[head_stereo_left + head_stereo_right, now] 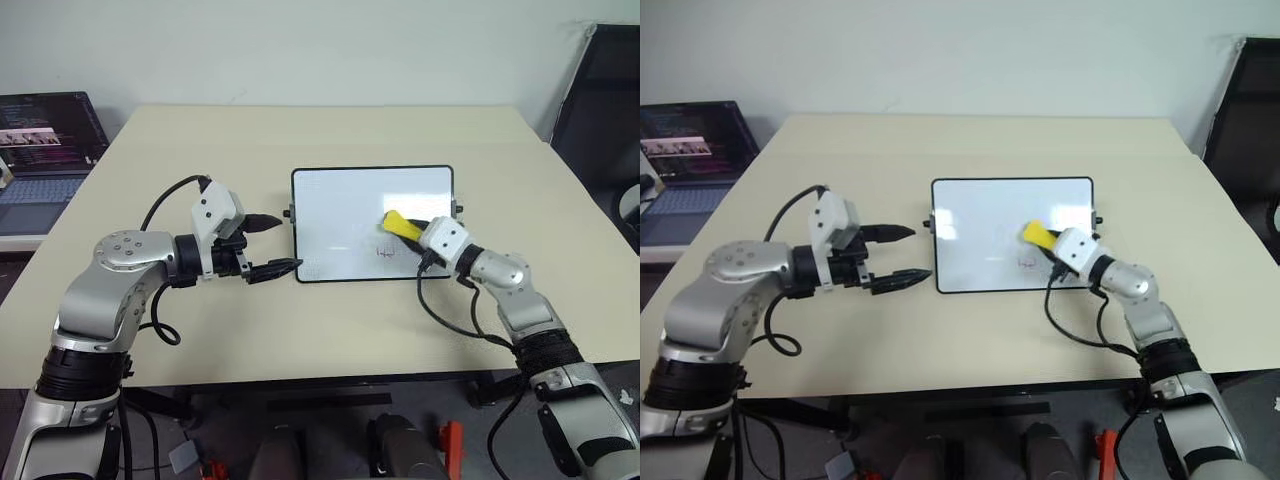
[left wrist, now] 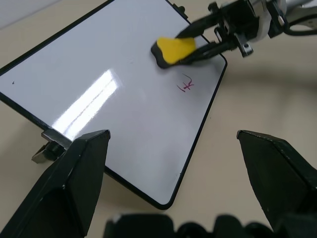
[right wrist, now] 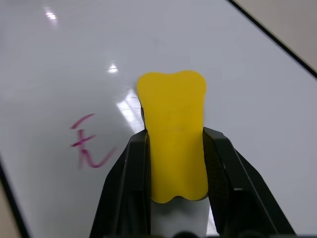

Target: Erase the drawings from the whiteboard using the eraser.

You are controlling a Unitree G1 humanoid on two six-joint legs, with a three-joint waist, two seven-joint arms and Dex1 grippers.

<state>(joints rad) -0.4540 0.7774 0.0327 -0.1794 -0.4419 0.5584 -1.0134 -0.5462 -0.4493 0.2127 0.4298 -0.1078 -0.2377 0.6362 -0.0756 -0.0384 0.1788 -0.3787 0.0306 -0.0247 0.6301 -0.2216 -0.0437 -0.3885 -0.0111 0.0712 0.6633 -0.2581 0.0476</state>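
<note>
Eraser (image 3: 173, 134) clamped in right pincer (image 3: 176, 163), over whiteboard (image 1: 340, 210), beside drawing (image 3: 88, 146)

A beige desk (image 1: 330, 330) is seen w/ a laptop (image 1: 45, 150) open at its far left edge, screen lit. A dark chair (image 1: 600, 110) is seen by the far right corner. Black cables (image 1: 160, 420) are seen under the near edge.

Open dark laptop (image 1: 45, 150) cut off at the picture's left edge, screen text too small to read, glossy white black-framed whiteboard's (image 1: 340, 215) fainter marks possibly smudges
</note>
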